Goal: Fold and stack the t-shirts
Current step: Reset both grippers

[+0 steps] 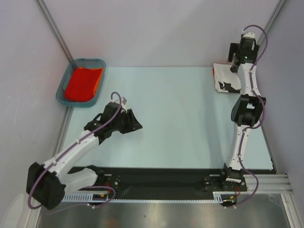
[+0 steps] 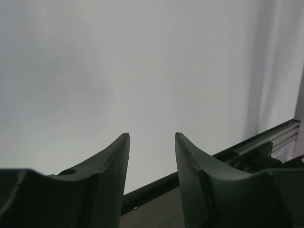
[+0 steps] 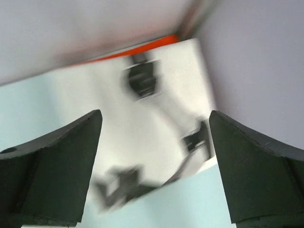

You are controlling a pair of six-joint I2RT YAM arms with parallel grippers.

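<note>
A folded white t-shirt (image 1: 224, 81) with black print lies at the far right of the table, and an orange-red edge (image 1: 213, 72) shows under its left side. My right gripper (image 1: 234, 64) hovers over it, open and empty. The right wrist view shows the white shirt (image 3: 156, 128), blurred, below the wide-open gripper (image 3: 154, 114), with an orange-red strip (image 3: 128, 50) along its far edge. More orange-red t-shirts (image 1: 83, 82) lie in the basket. My left gripper (image 1: 134, 122) is open and empty over the left middle of the table, far from any shirt; its wrist view (image 2: 152, 137) shows no cloth.
A teal plastic basket (image 1: 62, 87) stands at the far left corner. Grey walls close the back and both sides. A black strip (image 1: 166, 178) and a metal rail run along the near edge by the arm bases. The pale blue table (image 1: 175, 118) lies between the arms.
</note>
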